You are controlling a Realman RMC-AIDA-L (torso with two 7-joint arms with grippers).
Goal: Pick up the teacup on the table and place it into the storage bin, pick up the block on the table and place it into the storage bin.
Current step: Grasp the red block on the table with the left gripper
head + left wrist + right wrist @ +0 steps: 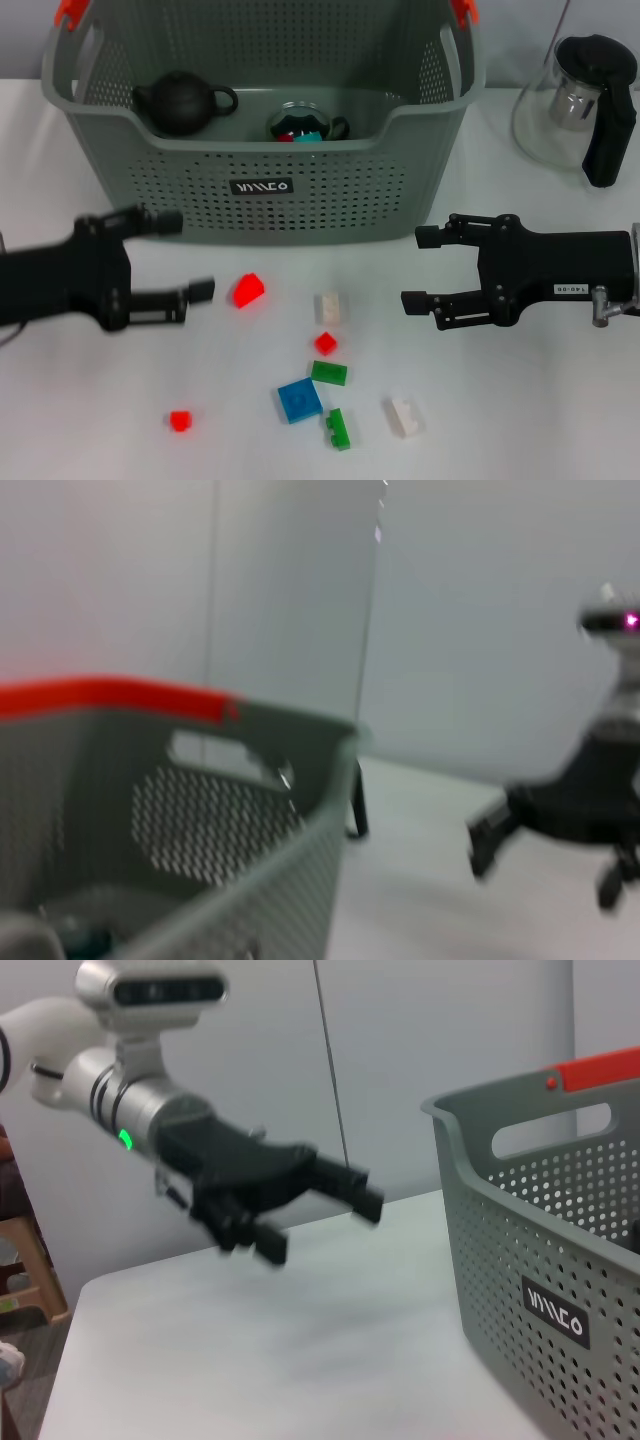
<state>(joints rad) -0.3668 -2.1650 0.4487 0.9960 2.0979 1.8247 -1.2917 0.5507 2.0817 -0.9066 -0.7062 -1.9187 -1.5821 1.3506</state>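
The storage bin (262, 150) stands at the back of the counter (520, 420), with a teapot (180, 103) in its left part and a teacup (303, 124) near its middle. A glass carafe (578, 100) stands to the bin's right. Before the bin lie scattered blocks (300, 400), between the left tool (185, 257) and the right tool (421, 268).

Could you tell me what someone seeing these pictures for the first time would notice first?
The large grey-green storage bin at the back of the white table dominates, with a dark teapot and a glass teacup inside. In front of it, the left gripper and right gripper, both open and empty, flank scattered coloured blocks. A glass pitcher stands at the far right.
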